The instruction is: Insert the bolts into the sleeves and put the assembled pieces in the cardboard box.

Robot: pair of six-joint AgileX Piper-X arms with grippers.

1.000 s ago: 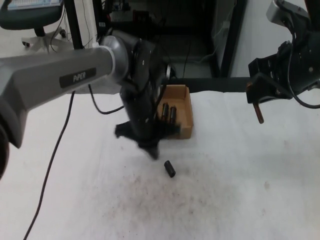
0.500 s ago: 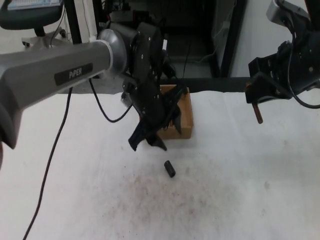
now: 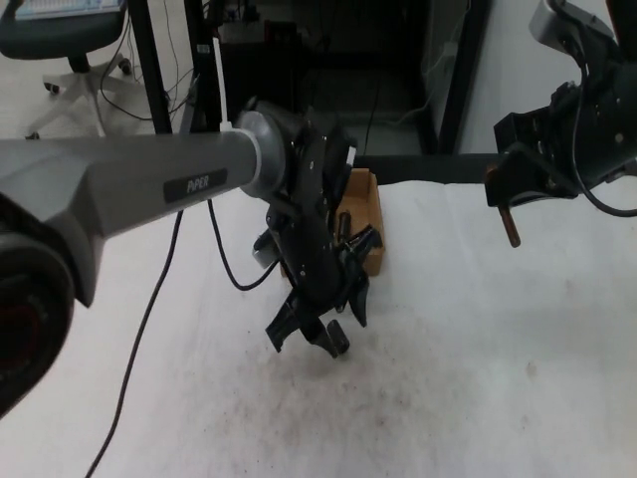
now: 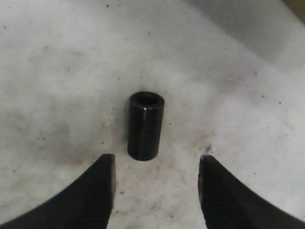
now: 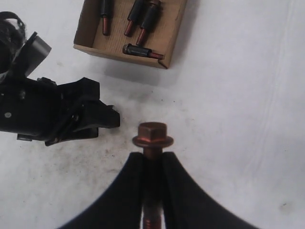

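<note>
A black sleeve (image 4: 145,125) lies on its side on the white bench, just ahead of my left gripper (image 4: 156,179), whose fingers stand open on either side of it. In the high view the left gripper (image 3: 317,337) hovers low over that sleeve (image 3: 338,339), in front of the cardboard box (image 3: 370,214). My right gripper (image 5: 152,164) is shut on the shank of a copper-coloured bolt (image 5: 152,138), held high at the right (image 3: 510,221). The cardboard box (image 5: 93,44) holds several assembled pieces (image 5: 142,51).
The bench (image 3: 478,378) is covered in white cloth with a dirty patch in the middle. A black cable (image 3: 149,299) trails across the left side. Dark racks and a chair stand beyond the far edge.
The left arm swung from beside the box forward and down over the loose sleeve. The right arm with the bolt has stayed still.
</note>
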